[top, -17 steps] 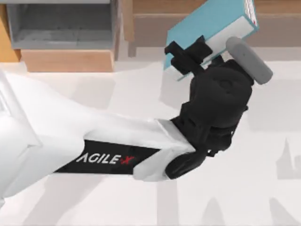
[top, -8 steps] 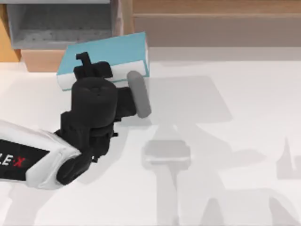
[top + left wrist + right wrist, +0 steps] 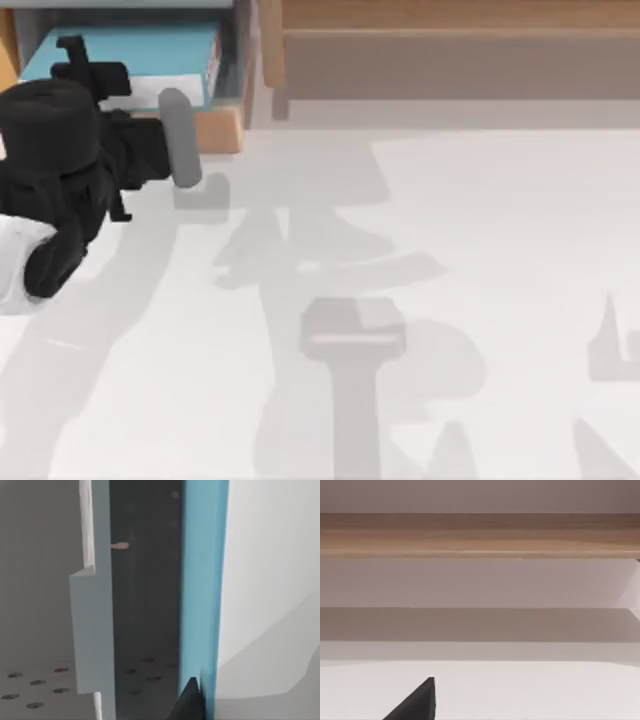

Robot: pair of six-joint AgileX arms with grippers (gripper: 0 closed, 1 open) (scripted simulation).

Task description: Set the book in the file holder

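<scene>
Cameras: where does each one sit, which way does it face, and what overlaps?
Top view: above the table, looking down; left end effector holds the book over the file holder.
Left wrist view: looks into the holder; a fingertip against the book.
Right wrist view: low, facing the wooden shelf; right fingertip.
Shared: book and holder, top and left wrist.

Teal book (image 3: 125,52) lies inside the grey file holder (image 3: 238,50).

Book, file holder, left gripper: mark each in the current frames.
book (image 3: 130,52), top view, on its teal cover.
file holder (image 3: 218,128), top view, on its tan wooden front base.
left gripper (image 3: 88,72), top view, on the black fingers over the book.
</scene>
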